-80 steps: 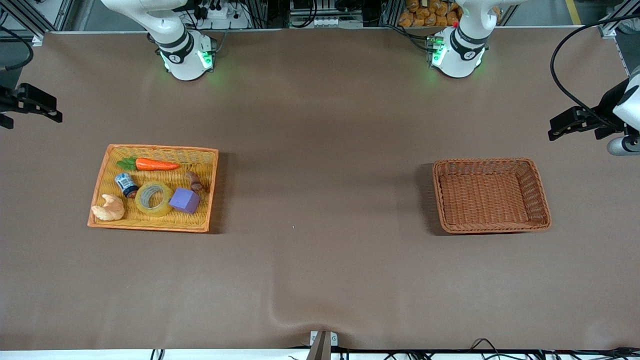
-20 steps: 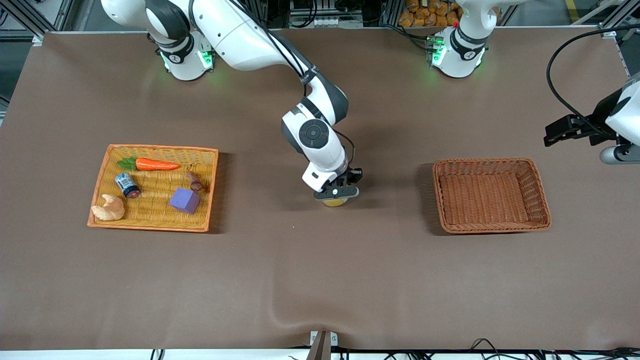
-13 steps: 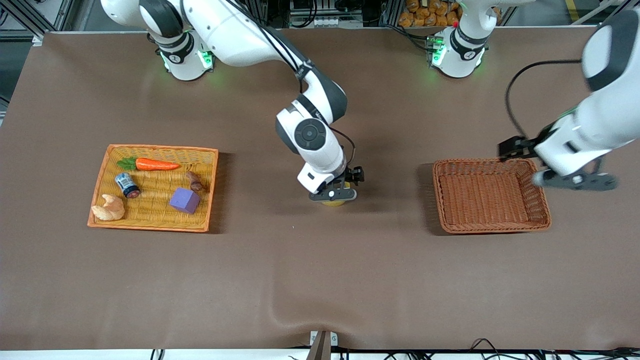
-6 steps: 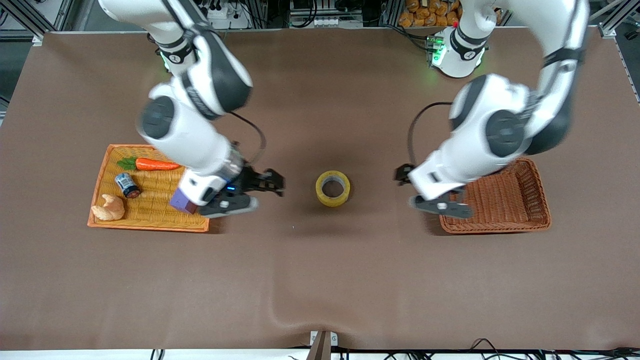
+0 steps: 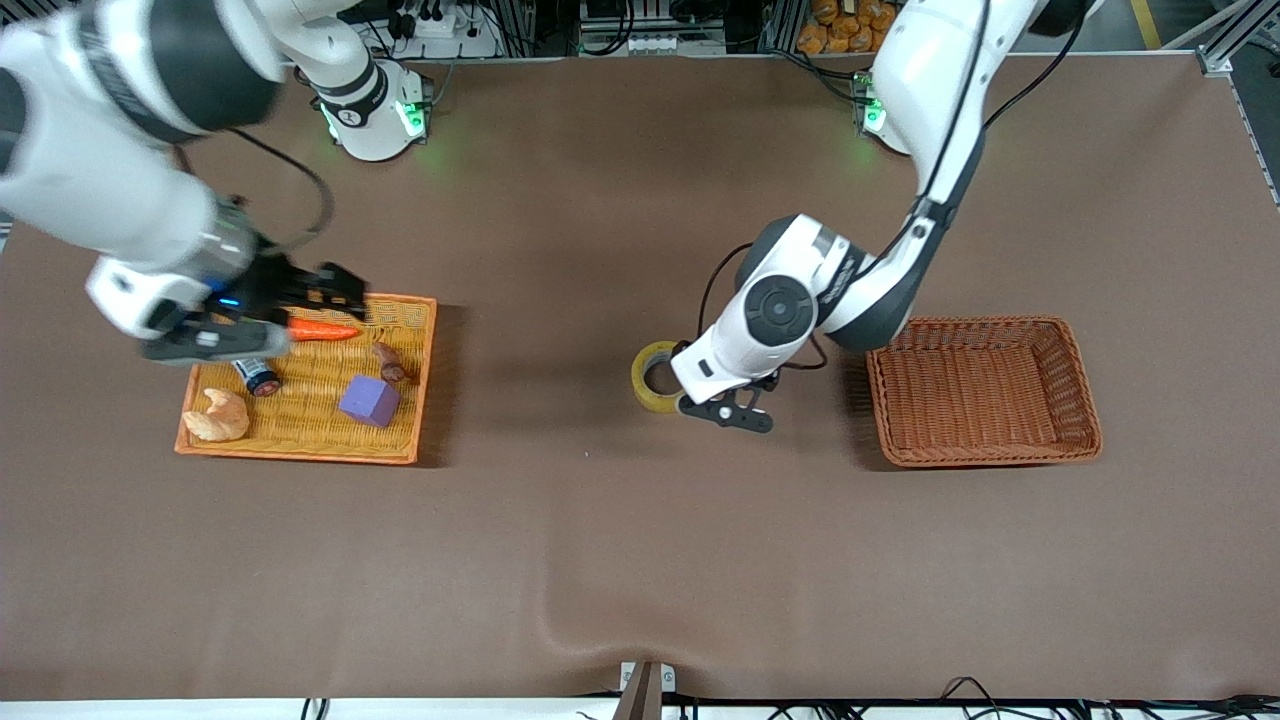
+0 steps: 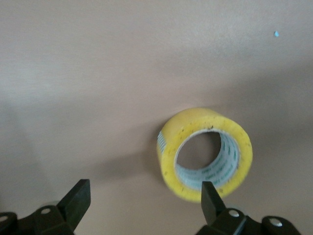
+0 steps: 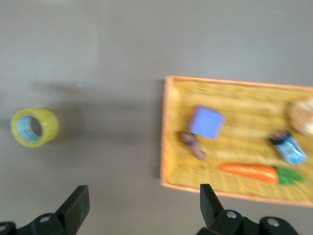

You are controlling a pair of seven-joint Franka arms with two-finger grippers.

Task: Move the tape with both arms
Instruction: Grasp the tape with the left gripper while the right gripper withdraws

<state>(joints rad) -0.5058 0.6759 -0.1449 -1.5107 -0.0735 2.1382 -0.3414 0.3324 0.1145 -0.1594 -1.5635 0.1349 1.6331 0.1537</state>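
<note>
The yellowish tape roll [image 5: 648,383] lies flat on the brown table midway between the two baskets, partly covered by the left arm's wrist. My left gripper [image 5: 728,413] is open and empty, low over the table right beside the tape. In the left wrist view the tape [image 6: 200,117] lies close to one finger [image 6: 209,196] of the open left gripper [image 6: 144,200], not between the fingers. My right gripper [image 5: 215,347] is open and empty, up over the yellow tray's edge. The right wrist view shows the right gripper [image 7: 142,200] open and the tape [image 7: 49,125] far off.
The yellow tray [image 5: 300,455] at the right arm's end holds a carrot [image 5: 315,330], a purple cube [image 5: 369,401], a small can [image 5: 255,372], a pastry [image 5: 218,415] and a brown piece [image 5: 390,363]. An empty brown basket [image 5: 985,322] stands at the left arm's end.
The right gripper let go of the tape on the table's middle and drew back over the yellow tray. The left arm swung in from its end of the table to the tape.
</note>
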